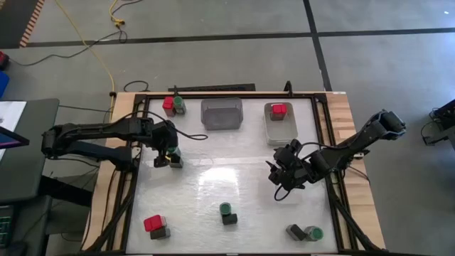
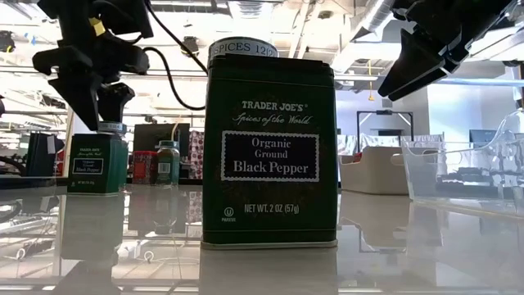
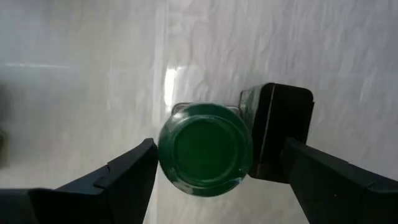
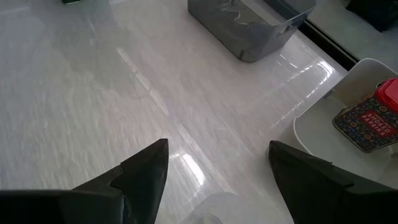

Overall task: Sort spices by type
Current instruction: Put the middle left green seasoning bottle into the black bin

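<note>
The left gripper point(image 3: 214, 171) hangs open right over the green-lid jar point(image 3: 205, 149), which touches a black tin point(image 3: 280, 134), so closing could catch or tip the tin too, while the right gripper point(image 4: 217, 165) waits open and empty far from the jar.

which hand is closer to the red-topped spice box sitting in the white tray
Right. The right hand, open, hovers just in front of the white tray holding the red-topped spice box. The left hand, open, is across the table over a green-lidded round jar.
</note>
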Controlling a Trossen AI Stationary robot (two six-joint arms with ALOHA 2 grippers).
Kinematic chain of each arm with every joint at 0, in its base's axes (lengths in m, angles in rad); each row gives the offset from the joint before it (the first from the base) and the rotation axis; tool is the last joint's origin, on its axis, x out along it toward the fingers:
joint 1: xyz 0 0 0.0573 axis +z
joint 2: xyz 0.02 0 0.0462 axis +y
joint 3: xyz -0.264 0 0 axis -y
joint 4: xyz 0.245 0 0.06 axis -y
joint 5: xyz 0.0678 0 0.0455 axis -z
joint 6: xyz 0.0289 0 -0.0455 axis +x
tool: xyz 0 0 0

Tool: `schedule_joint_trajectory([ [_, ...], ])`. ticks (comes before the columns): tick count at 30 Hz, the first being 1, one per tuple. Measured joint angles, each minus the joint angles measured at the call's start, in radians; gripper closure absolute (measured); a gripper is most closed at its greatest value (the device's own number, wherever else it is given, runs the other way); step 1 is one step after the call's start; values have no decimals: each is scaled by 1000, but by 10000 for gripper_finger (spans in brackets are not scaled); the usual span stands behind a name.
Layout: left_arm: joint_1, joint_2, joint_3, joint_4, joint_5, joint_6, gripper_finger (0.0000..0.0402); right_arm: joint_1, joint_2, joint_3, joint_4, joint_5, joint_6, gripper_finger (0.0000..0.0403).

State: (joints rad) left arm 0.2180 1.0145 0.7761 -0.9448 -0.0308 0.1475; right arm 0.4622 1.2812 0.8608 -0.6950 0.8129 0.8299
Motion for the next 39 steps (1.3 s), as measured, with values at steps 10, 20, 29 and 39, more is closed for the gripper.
schedule_joint_trajectory([
  [10, 0, 0, 0, 35, -11, 36, 75, 0, 0, 0, 0, 0, 0, 97],
  [20, 0, 0, 0, 34, -10, 60, 134, 0, 0, 0, 0, 0, 0, 97],
  [29, 1, -1, 0, 17, -5, 59, 200, 0, 0, 0, 0, 0, 0, 97],
  [39, 1, 0, 0, 33, -35, 41, 200, 0, 0, 0, 1, 0, 0, 97],
])
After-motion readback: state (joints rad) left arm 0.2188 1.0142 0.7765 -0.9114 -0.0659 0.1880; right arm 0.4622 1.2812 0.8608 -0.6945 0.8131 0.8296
